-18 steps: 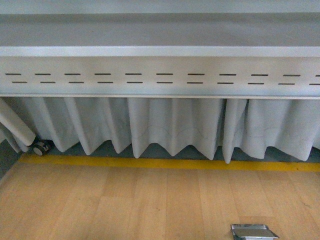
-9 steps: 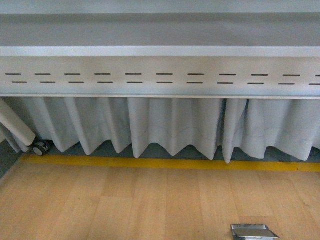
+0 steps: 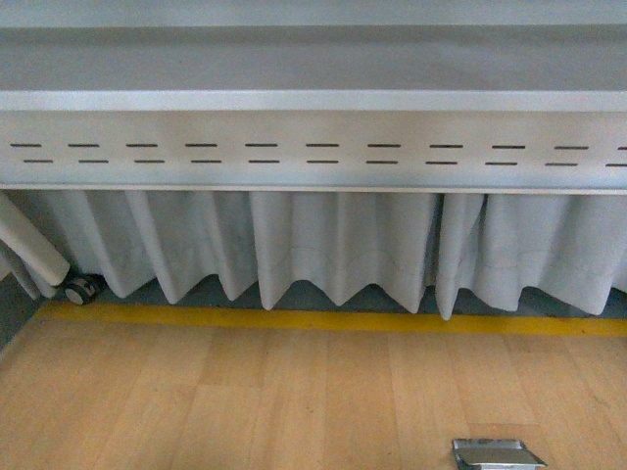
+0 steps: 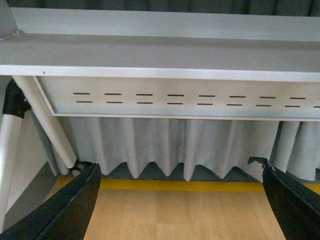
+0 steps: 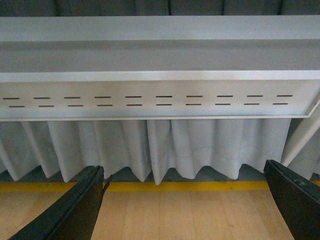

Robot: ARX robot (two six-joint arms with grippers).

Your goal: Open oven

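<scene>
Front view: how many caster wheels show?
1: the caster wheel sits far left under the slanted table leg, by the yellow floor line. Others may hide behind the skirt cloth.

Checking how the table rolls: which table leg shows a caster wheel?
The left leg: its wheel sits by the yellow stripe. The right leg, seen only from the right wrist, has its foot unclear.

The oven appears in none of the three views, so its door, handle and knobs cannot be judged. The front and both wrist cameras mostly show the grey table edge [image 3: 313, 59] with its slotted panel [image 3: 313, 152], a pleated white curtain [image 3: 333, 245], a yellow stripe [image 3: 333, 320] and the wood floor [image 3: 245, 401].
</scene>
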